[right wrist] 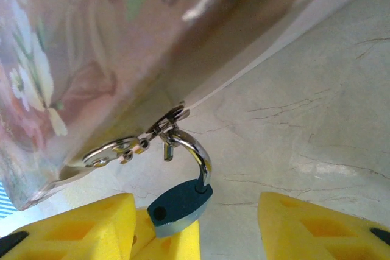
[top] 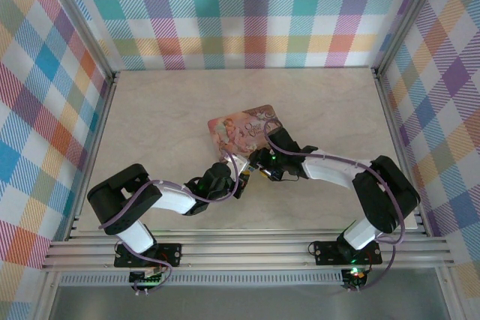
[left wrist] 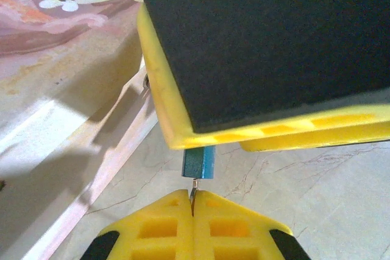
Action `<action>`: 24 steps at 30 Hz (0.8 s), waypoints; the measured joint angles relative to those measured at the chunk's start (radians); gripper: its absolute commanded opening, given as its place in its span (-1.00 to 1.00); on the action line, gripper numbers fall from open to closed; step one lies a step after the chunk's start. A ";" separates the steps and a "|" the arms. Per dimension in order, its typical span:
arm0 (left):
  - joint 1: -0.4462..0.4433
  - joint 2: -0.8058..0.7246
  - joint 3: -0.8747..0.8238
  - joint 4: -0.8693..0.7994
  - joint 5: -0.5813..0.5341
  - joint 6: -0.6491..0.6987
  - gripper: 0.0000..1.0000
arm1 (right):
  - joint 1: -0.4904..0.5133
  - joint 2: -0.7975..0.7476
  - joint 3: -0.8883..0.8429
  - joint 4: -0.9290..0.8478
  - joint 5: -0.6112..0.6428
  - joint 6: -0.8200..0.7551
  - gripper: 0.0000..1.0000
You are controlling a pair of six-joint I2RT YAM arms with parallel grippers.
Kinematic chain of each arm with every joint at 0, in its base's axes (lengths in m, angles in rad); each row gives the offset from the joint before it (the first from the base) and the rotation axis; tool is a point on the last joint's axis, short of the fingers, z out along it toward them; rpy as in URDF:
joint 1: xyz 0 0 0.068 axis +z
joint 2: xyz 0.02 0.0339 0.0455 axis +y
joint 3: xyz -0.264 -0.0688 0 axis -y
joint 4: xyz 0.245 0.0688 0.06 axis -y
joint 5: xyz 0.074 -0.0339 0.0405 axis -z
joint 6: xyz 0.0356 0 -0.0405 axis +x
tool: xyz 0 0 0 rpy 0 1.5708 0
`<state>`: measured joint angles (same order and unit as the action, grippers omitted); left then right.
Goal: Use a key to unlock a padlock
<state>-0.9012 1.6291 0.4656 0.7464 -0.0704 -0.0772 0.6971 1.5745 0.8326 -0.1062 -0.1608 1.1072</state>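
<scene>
Left gripper [left wrist: 194, 206] clenched on thin key [left wrist: 194, 190], tip touching blue padlock [left wrist: 198, 162]. Right gripper [right wrist: 226, 218] fingers spread; padlock hangs from hasp [right wrist: 122, 149] of pink tin box [right wrist: 91, 59].

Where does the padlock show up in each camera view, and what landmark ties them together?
Top: too small to pick out, by the tin's near edge.
Left wrist: padlock low centre, just above the left gripper.
Right wrist: bottom centre, hanging from the tin's hasp.
Shared landmark: the pink floral tin.
</scene>
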 measured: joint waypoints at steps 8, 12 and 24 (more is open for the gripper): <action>0.000 0.000 0.000 -0.004 -0.002 0.000 -1.00 | 0.000 0.018 0.013 0.000 0.000 0.000 -0.16; 0.000 0.000 0.002 -0.007 -0.002 0.000 -1.00 | 0.000 0.021 0.018 -0.004 0.000 0.000 -0.16; 0.000 0.000 0.005 -0.017 -0.002 -0.011 -1.00 | 0.004 0.035 0.037 -0.007 -0.008 -0.002 -0.67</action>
<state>-0.9012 1.6291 0.4702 0.7292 -0.0719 -0.0887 0.7010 1.6093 0.8700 -0.1131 -0.1688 1.1057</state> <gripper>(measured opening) 0.046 0.213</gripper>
